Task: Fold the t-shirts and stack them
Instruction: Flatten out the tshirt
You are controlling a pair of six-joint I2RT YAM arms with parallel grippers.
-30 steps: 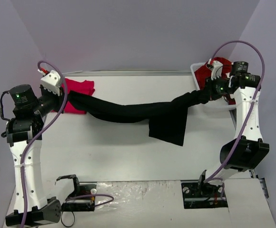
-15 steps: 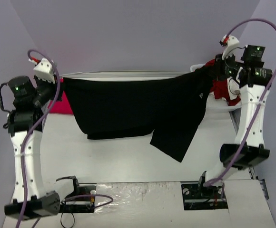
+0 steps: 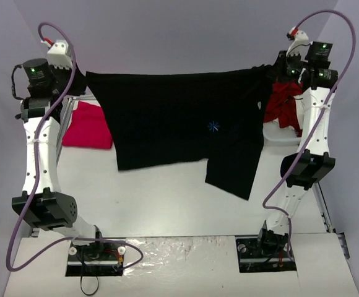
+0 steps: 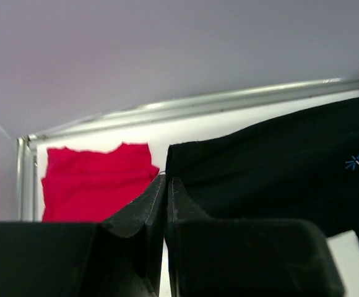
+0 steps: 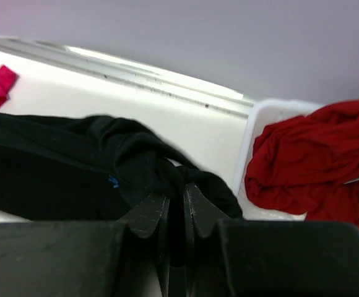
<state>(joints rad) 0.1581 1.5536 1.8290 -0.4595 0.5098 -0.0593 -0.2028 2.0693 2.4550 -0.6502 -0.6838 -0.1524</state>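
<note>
The large black t-shirt (image 3: 179, 120) hangs spread out above the table, its light-blue asterisk (image 3: 213, 127) facing the top camera and one sleeve drooping at the lower right. My left gripper (image 3: 80, 83) is shut on its left top corner, and the wrist view shows the fingertips (image 4: 165, 182) pinched on the black cloth (image 4: 278, 167). My right gripper (image 3: 277, 68) is shut on the bunched right top corner; it also shows in the right wrist view (image 5: 176, 195). The folded pink-red t-shirt (image 3: 88, 125) lies flat on the table at the far left, also visible in the left wrist view (image 4: 96, 179).
A white bin (image 5: 247, 142) at the back right holds a crumpled dark red garment (image 3: 285, 102). The white table (image 3: 167, 204) runs to a metal rail along the back wall (image 4: 198, 102). Both arm bases stand at the near edge.
Both arms have risen and pulled apart. The black shirt, bunched like a rope low over the table a second ago, now hangs spread flat with the asterisk showing.
</note>
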